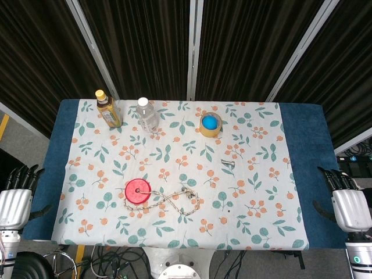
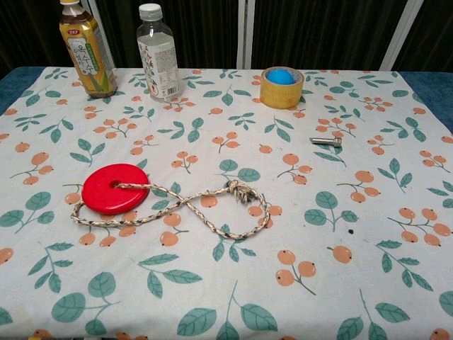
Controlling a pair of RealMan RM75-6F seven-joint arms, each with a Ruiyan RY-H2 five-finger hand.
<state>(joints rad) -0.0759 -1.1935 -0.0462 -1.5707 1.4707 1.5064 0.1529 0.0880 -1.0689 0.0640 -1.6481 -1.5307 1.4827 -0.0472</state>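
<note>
A: Hand status?
B: Left hand (image 1: 16, 200) off the table's left edge, fingers apart, holding nothing. Right hand (image 1: 347, 203) off the right edge, same.
A: Nearest items?
B: Red disc (image 1: 138, 190) with rope (image 1: 174, 203) looped through it, front-left on the cloth (image 1: 261, 174). Small bolt (image 1: 227, 163) right of centre.

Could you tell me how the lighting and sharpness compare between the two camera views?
Head view: even, soft light, faint shadows under the red disc; both robot hands, left and right, sharp. Chest view: equally even, slight glare on the clear bottle, near tablecloth in focus.
</note>
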